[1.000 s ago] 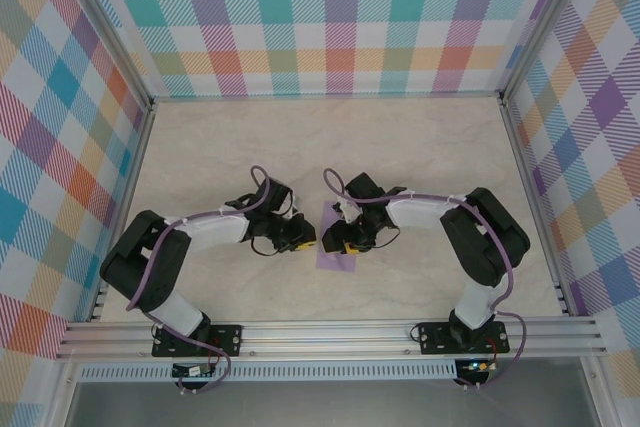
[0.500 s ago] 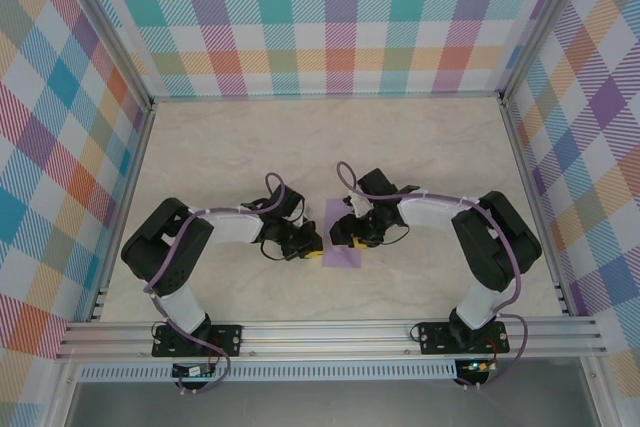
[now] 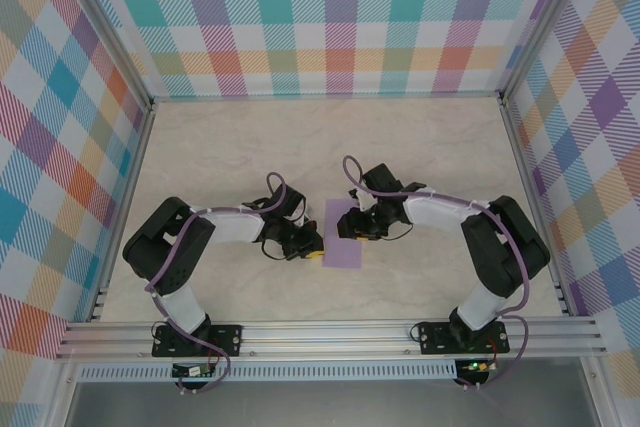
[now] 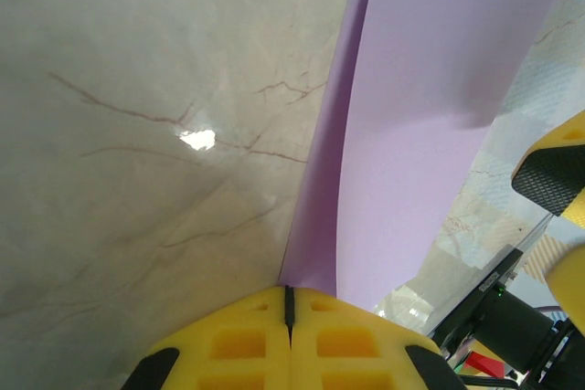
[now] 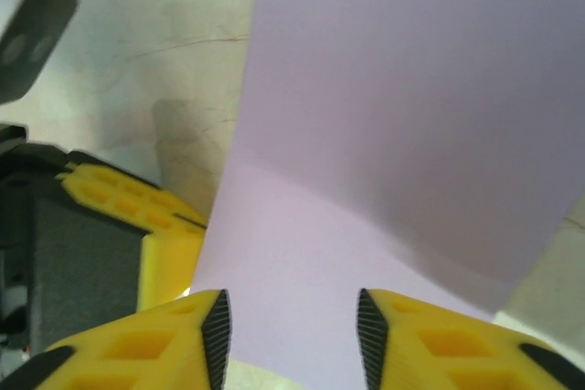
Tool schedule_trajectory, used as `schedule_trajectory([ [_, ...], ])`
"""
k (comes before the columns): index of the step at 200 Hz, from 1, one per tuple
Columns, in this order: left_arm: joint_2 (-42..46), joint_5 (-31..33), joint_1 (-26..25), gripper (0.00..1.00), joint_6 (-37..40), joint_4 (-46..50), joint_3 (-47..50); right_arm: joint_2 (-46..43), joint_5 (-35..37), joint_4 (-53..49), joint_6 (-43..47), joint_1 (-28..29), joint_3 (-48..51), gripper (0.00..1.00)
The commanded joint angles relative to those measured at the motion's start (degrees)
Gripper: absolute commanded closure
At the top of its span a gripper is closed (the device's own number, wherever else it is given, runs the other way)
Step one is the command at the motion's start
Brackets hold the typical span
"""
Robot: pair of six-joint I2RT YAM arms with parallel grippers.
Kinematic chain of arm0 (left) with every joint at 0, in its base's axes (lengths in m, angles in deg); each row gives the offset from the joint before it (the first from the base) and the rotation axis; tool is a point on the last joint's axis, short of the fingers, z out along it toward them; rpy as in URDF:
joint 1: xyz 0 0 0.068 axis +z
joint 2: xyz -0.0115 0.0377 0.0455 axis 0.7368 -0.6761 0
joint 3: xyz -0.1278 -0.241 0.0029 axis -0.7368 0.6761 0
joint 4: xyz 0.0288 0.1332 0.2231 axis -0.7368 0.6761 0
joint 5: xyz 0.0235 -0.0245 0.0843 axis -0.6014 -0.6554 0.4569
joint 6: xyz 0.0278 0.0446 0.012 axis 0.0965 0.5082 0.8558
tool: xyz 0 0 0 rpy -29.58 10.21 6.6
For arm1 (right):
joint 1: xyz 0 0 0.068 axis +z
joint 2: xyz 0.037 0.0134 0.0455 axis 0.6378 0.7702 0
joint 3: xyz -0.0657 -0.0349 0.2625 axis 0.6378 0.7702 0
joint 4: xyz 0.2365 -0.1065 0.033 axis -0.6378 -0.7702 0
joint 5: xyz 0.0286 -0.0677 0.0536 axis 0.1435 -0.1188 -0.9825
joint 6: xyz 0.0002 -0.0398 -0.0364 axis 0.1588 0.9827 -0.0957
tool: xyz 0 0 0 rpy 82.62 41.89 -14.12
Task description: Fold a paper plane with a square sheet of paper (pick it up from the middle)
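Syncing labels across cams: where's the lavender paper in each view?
Top external: lavender paper mid-frame, between the arms.
Left wrist: paper upper right, narrowing into shut left end effector.
Right wrist: paper centre-right, above right end effector.
Shared landmark: left end effector's yellow tip at paper's edge.

My gripper (image 5: 292, 344) sits at btm of frame, yellow fingers (image 5: 137, 353) apart w/ a clear gap. Paper (image 5: 411, 89), plain lavender, has its near edge in that gap & spreads up across centre & right. Can't tell if my pads touch it. A soft bend crosses it diag.; lower part paler than upper. To the left, other gripper (image 5: 160, 226), yellow tip on black body, meets paper's left edge. Marble table (image 5: 137, 43) top left. Blurred grey bit (image 5: 32, 25) in the corner, can't tell what.
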Motion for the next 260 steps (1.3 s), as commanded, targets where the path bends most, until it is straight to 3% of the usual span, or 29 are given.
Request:
schedule_trajectory([
  [1, -0.72, -0.75, -1.15, 0.97, 0.93, 0.04, -2.15, 2.39, 1.46, -2.12, -0.43, -0.26, -1.87, 0.64],
  [48, 0.73, -2.7, -1.74, 0.97, 0.44, -1.67, -2.24, 5.86, 1.01, -3.39, -0.5, -0.26, -2.83, 0.76],
  [127, 0.1, -5.38, -2.82, 0.9, -0.33, -6.71, -3.24, 6.61, 0.74, -3.76, -1.15, -0.34, -3.06, 0.76],
  [180, -2.2, -3.25, -2.91, 0.88, -2.17, -8.76, -4.3, 0.54, 0.39, -1.93, -3.01, -1.15, -1.56, 0.7],
  [225, -3.19, -2.34, -2.91, 0.88, -2.86, -8.91, -4.88, -7.57, 1.02, 0.2, -5.8, -3.53, 3.98, 0.57],
  [260, -3.61, -2.06, -2.91, 0.88, -2.95, -8.8, -5.12, -10.7, -6.56, 4.46, -4.34, -3.68, 7.39, 0.51],
])
